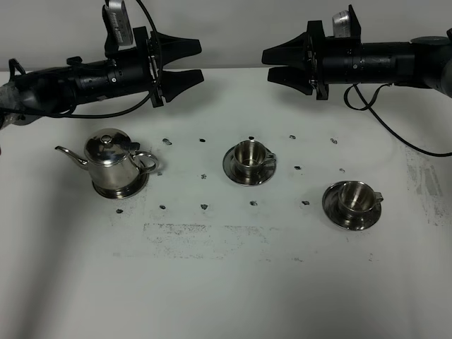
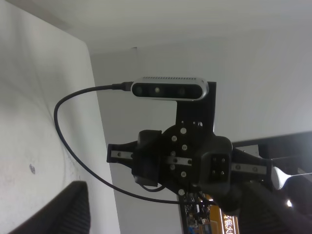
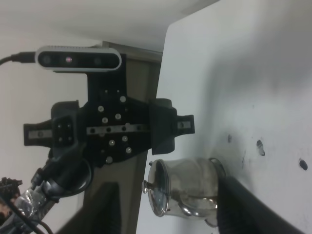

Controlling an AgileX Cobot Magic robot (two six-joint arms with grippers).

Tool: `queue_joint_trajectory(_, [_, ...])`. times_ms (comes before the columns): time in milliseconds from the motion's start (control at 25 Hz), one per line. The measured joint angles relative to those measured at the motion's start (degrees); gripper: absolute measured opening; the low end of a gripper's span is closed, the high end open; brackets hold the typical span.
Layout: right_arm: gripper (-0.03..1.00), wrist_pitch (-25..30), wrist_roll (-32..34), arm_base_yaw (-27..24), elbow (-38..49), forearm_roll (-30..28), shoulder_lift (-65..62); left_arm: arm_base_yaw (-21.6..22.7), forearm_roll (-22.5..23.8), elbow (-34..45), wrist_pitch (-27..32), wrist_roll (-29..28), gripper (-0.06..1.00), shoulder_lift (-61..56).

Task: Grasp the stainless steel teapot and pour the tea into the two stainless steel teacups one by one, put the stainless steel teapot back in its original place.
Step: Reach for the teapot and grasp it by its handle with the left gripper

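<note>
The stainless steel teapot [image 1: 113, 164] stands upright on its round saucer [image 1: 126, 192] at the left, spout pointing left. It also shows sideways in the right wrist view [image 3: 187, 192]. One teacup [image 1: 251, 159] on a saucer [image 1: 233, 171] stands mid-table. The other teacup [image 1: 355, 198] on a saucer [image 1: 333, 210] stands to its right and nearer. No tea shows. My left gripper [image 1: 200, 59] is open, high above the table behind the teapot. My right gripper [image 1: 267, 63] is open, high behind the cups. The two grippers face each other. My left fingers [image 2: 73, 209] and right fingers [image 3: 248, 204] hold nothing.
The white table [image 1: 226, 282] bears small dark marks [image 1: 203, 207] around the cups. A black cable [image 1: 381, 120] hangs from the right arm over the table's back right. A grey wall stands behind the table's far edge.
</note>
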Motion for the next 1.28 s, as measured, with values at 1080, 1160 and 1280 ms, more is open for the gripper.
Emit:
queue_joint_trajectory(1080, [0.4, 0.4, 15.9, -0.1, -24.5, -48.1, -6.4, -1.0, 62.1, -30.3, 0.3, -18.6, 0.61, -7.7])
queue_joint_trajectory(1160, [0.4, 0.4, 19.1, 0.4, -25.2, -55.9, -7.1, -1.4, 66.1, -29.2, -0.4, -19.1, 0.61, -9.0])
queue_joint_trajectory(1280, [0.4, 0.5, 22.7, 1.1, -22.3, -66.1, -11.8, -2.5, 70.3, -25.8, -2.0, -19.1, 0.61, -11.7])
